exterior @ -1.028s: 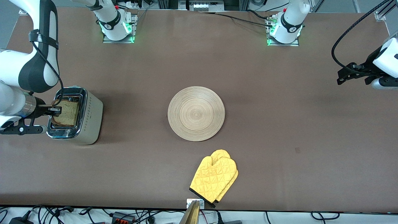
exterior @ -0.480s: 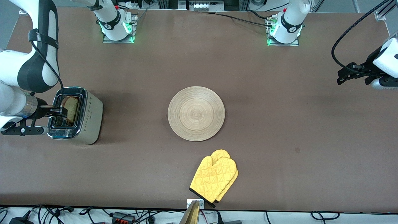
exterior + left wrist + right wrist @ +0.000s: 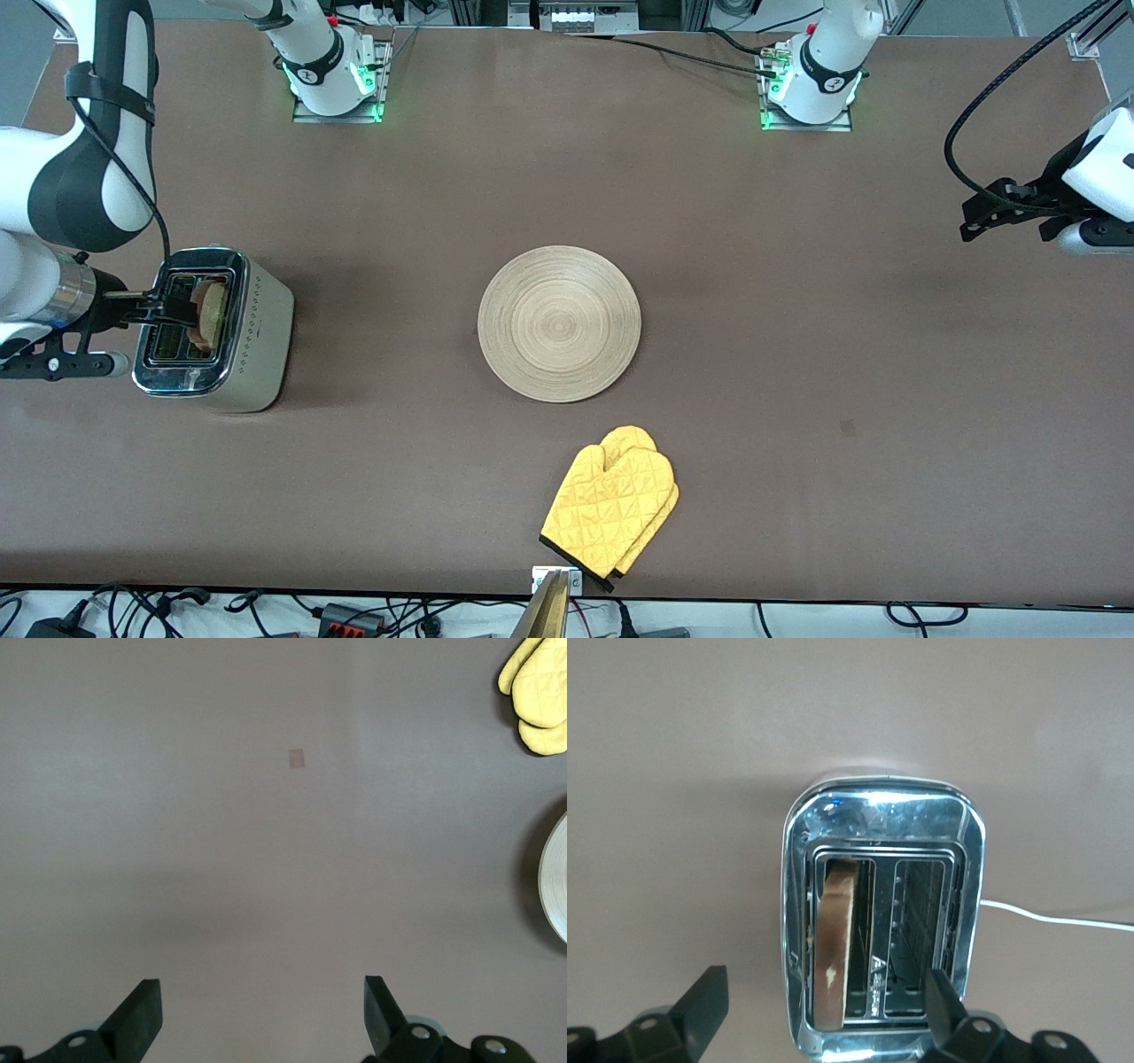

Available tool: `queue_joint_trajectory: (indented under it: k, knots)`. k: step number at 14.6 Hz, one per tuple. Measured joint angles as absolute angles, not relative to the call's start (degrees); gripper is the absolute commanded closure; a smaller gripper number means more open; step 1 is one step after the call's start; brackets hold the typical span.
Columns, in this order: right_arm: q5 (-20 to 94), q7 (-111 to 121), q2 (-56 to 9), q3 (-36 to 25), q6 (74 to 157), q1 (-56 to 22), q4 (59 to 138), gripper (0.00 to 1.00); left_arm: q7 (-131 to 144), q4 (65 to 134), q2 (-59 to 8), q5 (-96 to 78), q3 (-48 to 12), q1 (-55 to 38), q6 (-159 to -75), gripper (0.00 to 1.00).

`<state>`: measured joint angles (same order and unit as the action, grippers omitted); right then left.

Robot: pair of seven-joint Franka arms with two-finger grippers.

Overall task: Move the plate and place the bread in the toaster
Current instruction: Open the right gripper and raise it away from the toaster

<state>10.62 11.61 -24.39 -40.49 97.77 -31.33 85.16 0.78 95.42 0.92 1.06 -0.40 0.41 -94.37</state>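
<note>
Round tan wooden plate (image 3: 559, 323) flat mid-counter, beige chrome-topped toaster (image 3: 252, 341) toward the right arm's end, brown-crusted bread (image 3: 211, 315) slice upright in the slot nearer the plate

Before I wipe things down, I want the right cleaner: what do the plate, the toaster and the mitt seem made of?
The plate: likely wood or bamboo, matte tan with concentric ring grain. The toaster: mirror-bright top, probably chromed metal, since it throws reflections; the beige sides look satin, whether painted metal or plastic is unclear. The mitt: yellow quilted fabric, shown by its diamond stitching.
</note>
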Motion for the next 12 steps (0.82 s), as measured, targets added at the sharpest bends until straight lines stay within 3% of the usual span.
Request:
queue_joint_trajectory:
  k: [9,12]
  knots:
    - [13.24,11.69,-19.24,-40.53,96.26,-31.32,84.44,0.00,0.78,95.42,0.92,1.06,-0.40,0.41,-94.37,0.00]
    - [13.27,11.72,-18.35,-40.53,92.04,-31.23,79.62,0.00,0.78,95.42,0.92,1.05,-0.40,0.41,-94.37,0.00]
